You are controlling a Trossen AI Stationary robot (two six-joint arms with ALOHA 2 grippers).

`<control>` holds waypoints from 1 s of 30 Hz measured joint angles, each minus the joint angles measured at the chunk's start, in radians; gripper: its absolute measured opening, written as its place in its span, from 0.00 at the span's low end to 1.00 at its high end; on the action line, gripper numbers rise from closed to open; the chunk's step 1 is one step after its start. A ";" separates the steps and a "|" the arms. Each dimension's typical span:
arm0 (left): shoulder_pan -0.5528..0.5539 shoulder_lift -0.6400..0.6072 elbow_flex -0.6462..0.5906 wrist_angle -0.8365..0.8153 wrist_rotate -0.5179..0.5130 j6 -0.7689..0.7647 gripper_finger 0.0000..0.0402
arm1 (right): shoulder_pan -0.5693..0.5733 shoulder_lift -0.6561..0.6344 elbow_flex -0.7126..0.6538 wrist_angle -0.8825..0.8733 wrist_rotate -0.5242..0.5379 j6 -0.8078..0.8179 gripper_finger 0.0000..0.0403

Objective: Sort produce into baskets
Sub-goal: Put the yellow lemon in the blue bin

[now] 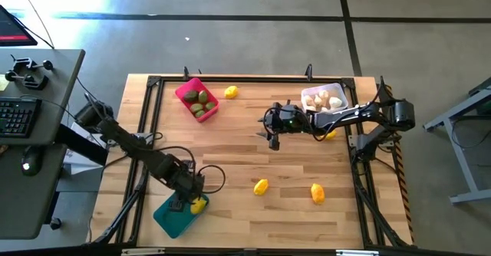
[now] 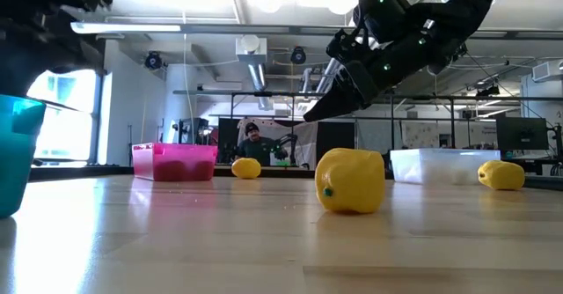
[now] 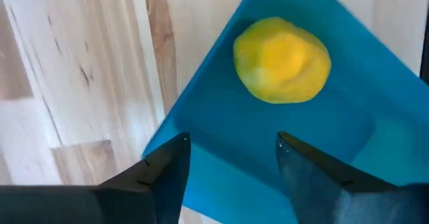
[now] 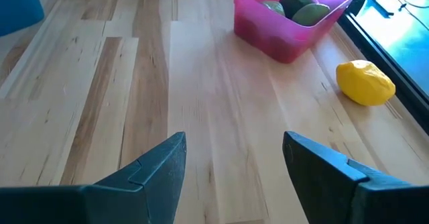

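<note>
**Produce sorting: lemons partly collected, both grippers empty**

Produce of three kinds lies on a wooden table (image 1: 230,164), ordered here from largest item to smallest. The left arm reaches to the near left corner, where its left gripper (image 1: 182,202) hovers over the teal basket (image 1: 170,218), fingers spread wide and holding nothing. The right arm extends toward mid-table; its right gripper (image 4: 231,160) hangs above bare wood, fingers likewise wide apart and empty. The pink basket (image 1: 188,93) at the far left holds dull green fruits (image 1: 201,103); the whitish basket (image 1: 328,90) at the far right holds white garlic-like bulbs (image 1: 324,100). One lemon (image 3: 281,60) rests inside the teal basket. Four lemons are loose: one beside the pink basket (image 1: 231,92), one just near of the whitish basket, partly under the right arm (image 1: 330,134), and two on the near centre of the table (image 1: 261,186) (image 1: 317,193).

Judged by appearance, the lemons are light, rigid plastic toys with smooth, rounded skins, likely to roll or squirt from a pinch. A grasp across the short middle, fingers straddling the oval, seems most secure.
</note>
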 joint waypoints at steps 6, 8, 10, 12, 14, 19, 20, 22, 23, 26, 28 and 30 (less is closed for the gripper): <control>0.030 -0.116 -0.043 0.071 -0.035 0.089 0.27 | 0.000 -0.048 0.000 -0.031 0.002 -0.006 0.52; 0.065 -0.169 -0.079 0.115 -0.041 0.110 0.16 | 0.000 -0.069 0.000 -0.046 0.002 -0.007 0.45; 0.108 -0.225 -0.124 0.180 -0.042 0.136 0.05 | 0.000 -0.079 0.000 -0.052 0.002 -0.023 0.37; 0.156 -0.277 -0.176 0.270 -0.041 0.170 0.02 | -0.001 -0.079 0.000 -0.053 0.002 -0.034 0.28; 0.208 -0.317 -0.232 0.380 -0.032 0.215 0.04 | -0.005 -0.075 0.000 -0.059 0.002 -0.045 0.19; 0.349 -0.354 -0.362 0.714 0.032 0.341 0.02 | 0.005 -0.093 0.000 -0.126 0.004 -0.050 0.02; 0.379 -0.354 -0.385 0.775 0.047 0.365 0.01 | 0.011 -0.110 0.000 -0.155 0.007 -0.040 0.02; 0.441 -0.343 -0.423 0.910 0.077 0.407 0.00 | 0.025 -0.152 0.000 -0.246 0.033 -0.008 0.04; 0.470 -0.337 -0.438 0.967 0.082 0.422 0.01 | 0.034 -0.179 0.000 -0.308 0.053 0.009 0.04; 0.556 -0.314 -0.469 1.118 0.086 0.453 0.00 | 0.060 -0.263 0.000 -0.509 0.105 0.087 0.03; 0.605 -0.301 -0.482 1.222 0.086 0.434 0.00 | 0.076 -0.316 0.010 -0.667 0.109 0.161 0.01; 0.642 -0.285 -0.481 1.303 0.086 0.421 0.00 | 0.088 -0.358 0.025 -0.821 0.108 0.252 0.01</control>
